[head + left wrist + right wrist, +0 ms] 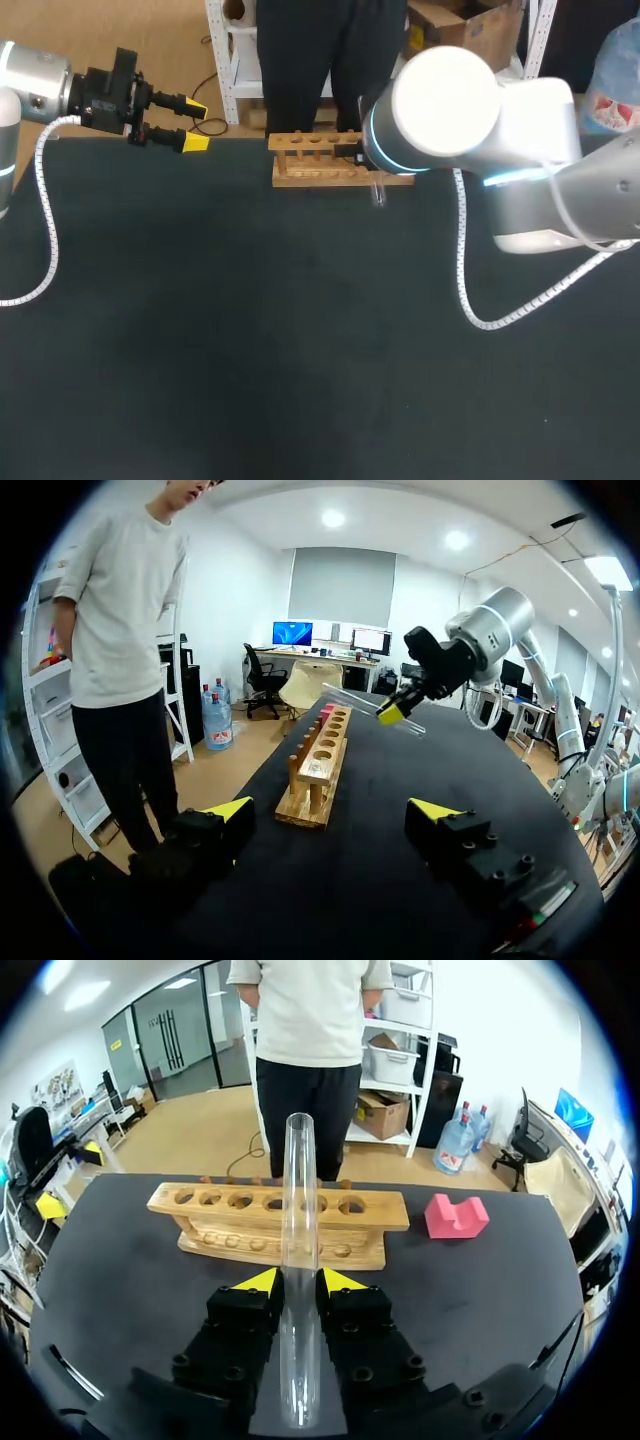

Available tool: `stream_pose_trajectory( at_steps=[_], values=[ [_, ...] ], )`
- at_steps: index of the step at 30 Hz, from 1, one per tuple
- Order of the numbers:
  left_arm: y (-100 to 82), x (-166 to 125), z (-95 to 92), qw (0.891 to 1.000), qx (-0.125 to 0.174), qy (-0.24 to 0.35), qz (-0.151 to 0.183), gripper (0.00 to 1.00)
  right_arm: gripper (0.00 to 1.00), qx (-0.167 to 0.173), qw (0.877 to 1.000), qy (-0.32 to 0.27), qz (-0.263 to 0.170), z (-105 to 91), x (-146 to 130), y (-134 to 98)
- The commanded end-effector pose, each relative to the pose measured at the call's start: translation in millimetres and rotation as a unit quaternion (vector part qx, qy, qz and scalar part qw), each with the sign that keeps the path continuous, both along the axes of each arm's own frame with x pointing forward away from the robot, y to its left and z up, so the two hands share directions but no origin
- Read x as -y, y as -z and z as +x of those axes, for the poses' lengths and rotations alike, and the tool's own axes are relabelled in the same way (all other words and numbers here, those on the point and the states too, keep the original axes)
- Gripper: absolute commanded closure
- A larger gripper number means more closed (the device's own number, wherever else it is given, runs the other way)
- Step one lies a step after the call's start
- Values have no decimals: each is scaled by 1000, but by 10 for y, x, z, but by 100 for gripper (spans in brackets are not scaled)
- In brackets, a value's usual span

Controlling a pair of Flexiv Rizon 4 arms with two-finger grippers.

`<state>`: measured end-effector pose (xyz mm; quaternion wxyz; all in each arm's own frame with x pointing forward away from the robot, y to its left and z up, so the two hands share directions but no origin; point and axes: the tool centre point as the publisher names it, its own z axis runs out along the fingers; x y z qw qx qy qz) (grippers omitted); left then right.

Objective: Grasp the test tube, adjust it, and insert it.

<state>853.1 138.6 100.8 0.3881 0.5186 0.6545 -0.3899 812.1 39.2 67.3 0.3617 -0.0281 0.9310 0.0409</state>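
Note:
A clear glass test tube [298, 1190] lies along my right gripper [298, 1280], which is shut on it, its open mouth pointing ahead over the wooden rack [280, 1222]. The rack has a row of several holes, all without tubes. In the left wrist view the right gripper [398, 706] holds the tube [350, 694] tilted just above the rack's [320, 765] far end. In the head view my right arm hides part of its gripper; a black finger shows over the rack, and the tube's rounded end [378, 193] beside the rack [320, 162]. My left gripper [168, 122] stands open at the table's far left, holding nothing.
A pink notched block [455, 1215] lies on the dark table beyond the rack's right end, also seen as a pink block [327, 709] in the left wrist view. My left gripper [333, 812] faces the rack's near end from a distance.

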Motion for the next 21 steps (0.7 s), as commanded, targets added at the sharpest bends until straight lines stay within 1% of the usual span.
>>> stream_pose_trajectory(
  at_steps=[1,21],
  values=[
    [1,5,-30,1000,2,-3,0,0,100,-3,1000,1,-1,74,-20,56],
    [1,5,-30,1000,2,-3,0,0,100,-25,1000,2,-7,191,-19,223]
  ],
)
